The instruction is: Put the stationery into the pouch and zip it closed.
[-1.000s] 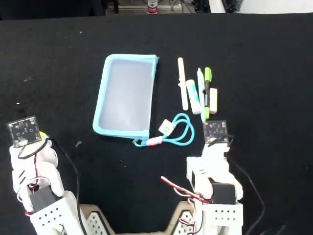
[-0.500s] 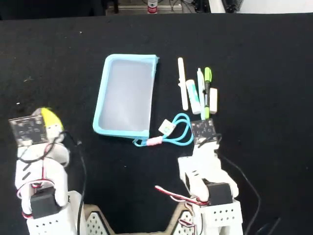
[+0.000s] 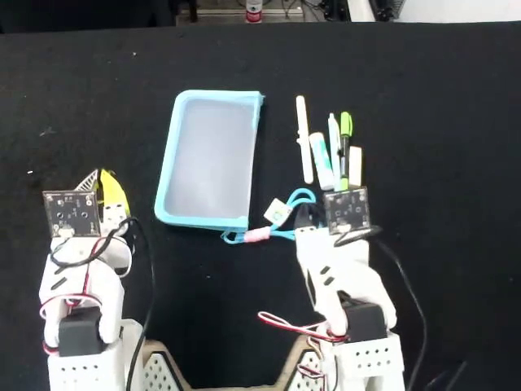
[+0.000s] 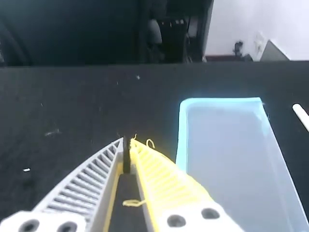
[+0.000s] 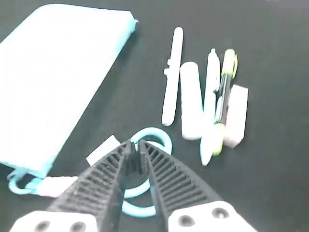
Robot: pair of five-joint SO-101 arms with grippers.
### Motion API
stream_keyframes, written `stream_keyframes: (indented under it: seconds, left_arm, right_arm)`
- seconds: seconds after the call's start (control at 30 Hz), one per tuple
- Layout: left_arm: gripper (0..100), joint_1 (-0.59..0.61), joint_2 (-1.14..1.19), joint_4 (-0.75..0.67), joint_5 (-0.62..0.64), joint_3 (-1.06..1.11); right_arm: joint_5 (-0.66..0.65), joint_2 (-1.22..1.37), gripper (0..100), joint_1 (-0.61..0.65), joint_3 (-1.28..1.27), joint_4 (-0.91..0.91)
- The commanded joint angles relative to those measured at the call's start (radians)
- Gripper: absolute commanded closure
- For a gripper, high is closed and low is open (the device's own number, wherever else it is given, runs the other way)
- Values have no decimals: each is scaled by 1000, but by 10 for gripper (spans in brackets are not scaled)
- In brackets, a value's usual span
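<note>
Pale blue zip pouch (image 3: 210,159) flat on black table (image 3: 440,98), upper centre of high view. Stationery just right of it, outside pouch, bunched close: white pen (image 3: 304,140), white tube (image 3: 321,160), green-capped pen (image 3: 345,147), white eraser (image 3: 355,167). Left gripper (image 3: 104,186) lower left, apart from pouch, fingers closed together, empty. Right gripper (image 3: 304,215) right of centre over blue strap loop (image 3: 299,194), jaws pinched to slit, gripping nothing.
</note>
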State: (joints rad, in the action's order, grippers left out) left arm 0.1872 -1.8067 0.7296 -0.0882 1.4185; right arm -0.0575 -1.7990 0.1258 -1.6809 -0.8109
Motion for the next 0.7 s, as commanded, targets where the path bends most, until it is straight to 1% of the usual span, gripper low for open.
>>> stream_keyframes:
  seconds: [0.0,0.07,0.2,0.37,0.47,0.57,0.67]
  left_arm:
    - [937,-10,84,18,2,-111]
    - [906,-10,143,34,-11,-150]
    - [902,-12,288,40,-12,-176]
    - [902,-21,457,-35,-6,-108]
    - [902,-15,509,-95,49,-62]
    - [903,-12,519,-117,68,-33]
    - [903,-12,519,-114,68,-27]
  right_arm:
    - [-198,-94,987,3,131,-3]
    - [-207,-94,987,8,176,-34]
    - [-215,-91,987,6,302,-126]
    - [-216,-87,987,8,501,-299]
    - [-216,-58,987,8,568,-342]
    - [-216,84,987,32,630,-345]
    - [-216,306,986,121,699,-362]
